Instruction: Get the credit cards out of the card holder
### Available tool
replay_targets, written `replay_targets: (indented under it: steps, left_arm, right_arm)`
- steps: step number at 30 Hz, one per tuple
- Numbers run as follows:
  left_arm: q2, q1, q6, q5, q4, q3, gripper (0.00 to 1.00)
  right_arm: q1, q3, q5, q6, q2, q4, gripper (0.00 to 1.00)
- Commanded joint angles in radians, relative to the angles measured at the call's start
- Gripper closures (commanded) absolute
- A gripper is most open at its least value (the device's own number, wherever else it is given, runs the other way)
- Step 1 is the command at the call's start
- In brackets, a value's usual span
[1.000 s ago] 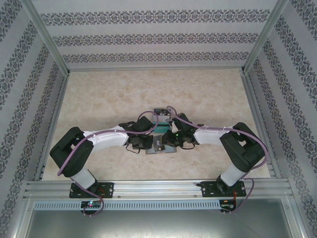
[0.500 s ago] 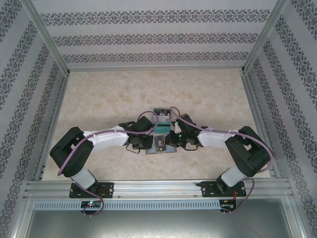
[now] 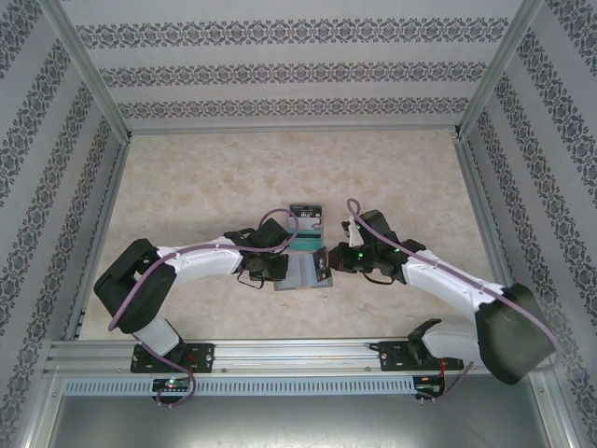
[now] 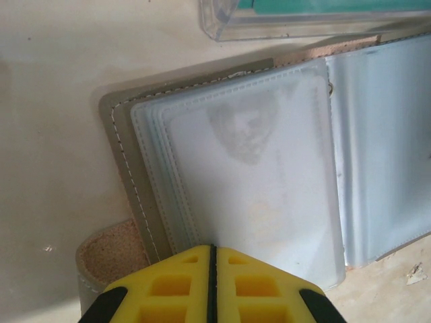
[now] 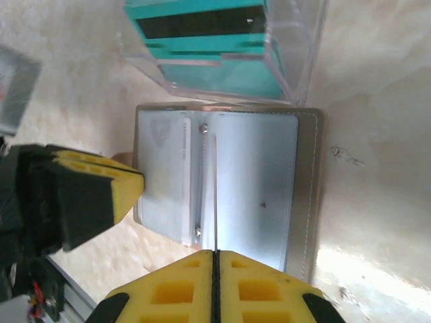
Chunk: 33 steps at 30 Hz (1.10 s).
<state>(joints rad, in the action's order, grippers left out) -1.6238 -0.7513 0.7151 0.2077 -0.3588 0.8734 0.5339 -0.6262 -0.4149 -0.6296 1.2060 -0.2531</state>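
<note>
Marbled tabletop (image 3: 215, 187) carries the soft, light-looking card holder (image 3: 300, 273) open flat at 6 o'clock of a clear box (image 5: 296, 60), with the left gripper (image 4: 212, 252) pressed together over its 9 o'clock edge and the right gripper (image 5: 215, 254) apparently nipping 1 credit card (image 5: 215, 195), probably stiff and slick, edge-on by its end.

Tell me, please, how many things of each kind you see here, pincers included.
Grey-brown bifold card holder, pale blue pockets, open: 1
Clear plastic box holding teal cards: 1
Yellow-tipped pincers, both shut: 2 (left pincer, right pincer)
Credit card, held by the right pincer: 1
Total: 5; the stacked teal cards cannot be counted.
</note>
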Motion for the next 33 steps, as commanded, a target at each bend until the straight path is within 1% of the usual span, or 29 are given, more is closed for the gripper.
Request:
replay_targets:
  steps: [1,3,6,10,12,14,17,18,20,25,29,33]
  left_arm:
    - [0.011,0.004,-0.006,-0.021,-0.047,0.027,0.99]
    - [0.027,0.004,-0.01,-0.031,-0.054,0.038,0.93]
    - [0.059,0.005,-0.019,-0.048,-0.065,0.055,0.76]
    - [0.111,0.012,-0.029,-0.066,-0.073,0.072,0.57]
    - [0.141,0.019,-0.034,-0.078,-0.08,0.073,0.4]
    - [0.176,0.029,-0.037,-0.098,-0.086,0.07,0.28]
    - [0.23,0.044,-0.044,-0.12,-0.099,0.055,0.16]
    - [0.246,0.048,-0.045,-0.131,-0.102,0.047,0.15]
    - [0.289,0.058,-0.046,-0.155,-0.109,0.027,0.06]
    - [0.388,0.082,-0.036,-0.207,-0.125,-0.02,0.0]
    - [0.449,0.096,-0.023,-0.245,-0.141,-0.049,0.0]
    - [0.48,0.108,-0.017,-0.257,-0.152,-0.066,0.0]
  right_arm:
    - [-0.003,-0.079,0.073,0.169,-0.064,-0.156,1.0]
    - [-0.002,-0.113,0.096,0.235,-0.083,-0.184,1.0]
    - [0.003,-0.161,0.148,0.328,-0.088,-0.199,1.0]
    - [0.027,-0.25,0.222,0.522,-0.039,-0.217,1.0]
    - [0.029,-0.307,0.233,0.622,0.008,-0.239,1.0]
    - [0.029,-0.371,0.244,0.718,0.062,-0.254,1.0]
    - [0.029,-0.448,0.242,0.871,0.13,-0.253,1.0]
    - [0.029,-0.469,0.24,0.912,0.154,-0.252,1.0]
    - [0.029,-0.527,0.237,1.009,0.208,-0.261,1.0]
    - [0.028,-0.663,0.225,1.198,0.352,-0.318,1.0]
    - [0.033,-0.762,0.25,1.327,0.459,-0.376,1.0]
    - [0.044,-0.832,0.291,1.383,0.541,-0.4,1.0]
